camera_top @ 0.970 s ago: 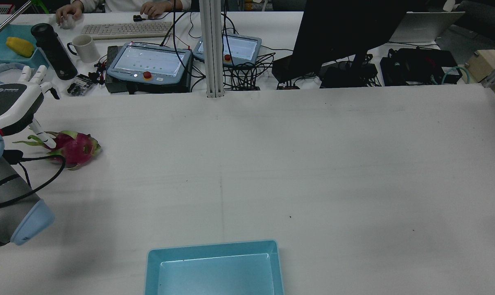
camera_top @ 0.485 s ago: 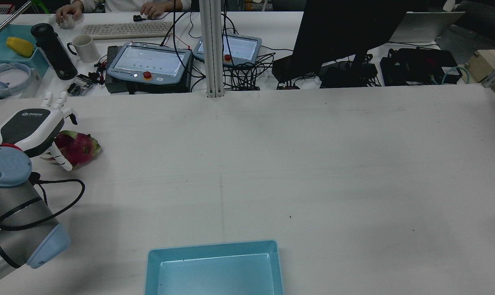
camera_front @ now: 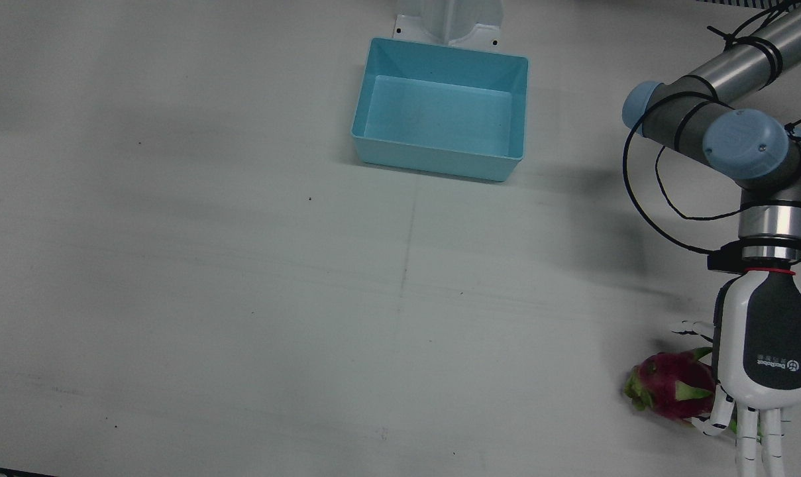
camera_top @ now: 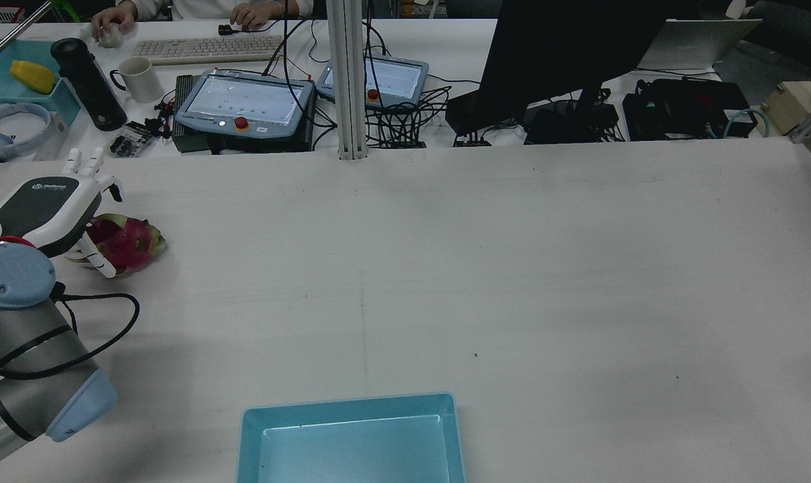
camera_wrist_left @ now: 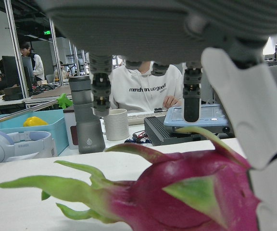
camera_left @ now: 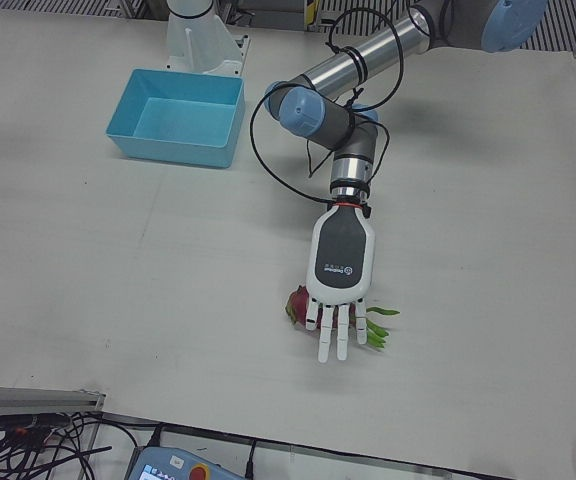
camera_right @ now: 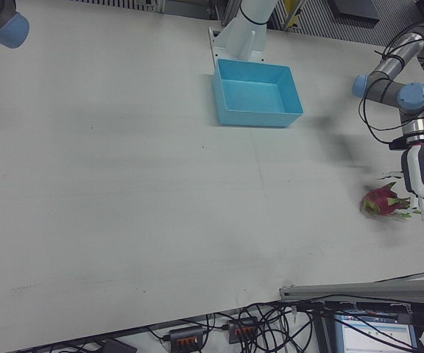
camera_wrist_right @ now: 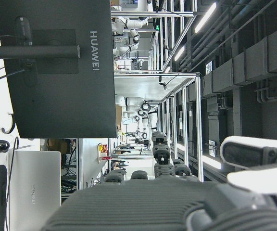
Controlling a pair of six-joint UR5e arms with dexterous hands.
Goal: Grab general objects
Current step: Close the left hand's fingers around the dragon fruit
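Observation:
A pink dragon fruit (camera_front: 670,392) (camera_top: 127,243) with green scales lies on the white table near its edge on the left arm's side. My left hand (camera_front: 762,344) (camera_top: 45,204) hovers palm-down over it, open, fingers spread and straight past the fruit (camera_left: 296,303); its thumb reaches down beside it. In the left hand view the fruit (camera_wrist_left: 191,192) fills the lower frame just under the fingers (camera_wrist_left: 100,91), untouched by them. My right hand (camera_wrist_right: 167,202) shows only in its own view, raised, fingers apart, holding nothing.
An empty blue bin (camera_front: 440,156) (camera_top: 348,402) stands near the robot's base at the table's middle. Past the table's far edge are teach pendants (camera_top: 244,100), a mug (camera_top: 139,78), a dark bottle (camera_top: 86,84) and a seated person (camera_wrist_left: 148,86).
The left hand moved in from the table's side and came down over the dragon fruit, now covering its stem end. Over the last half second it barely shifted.

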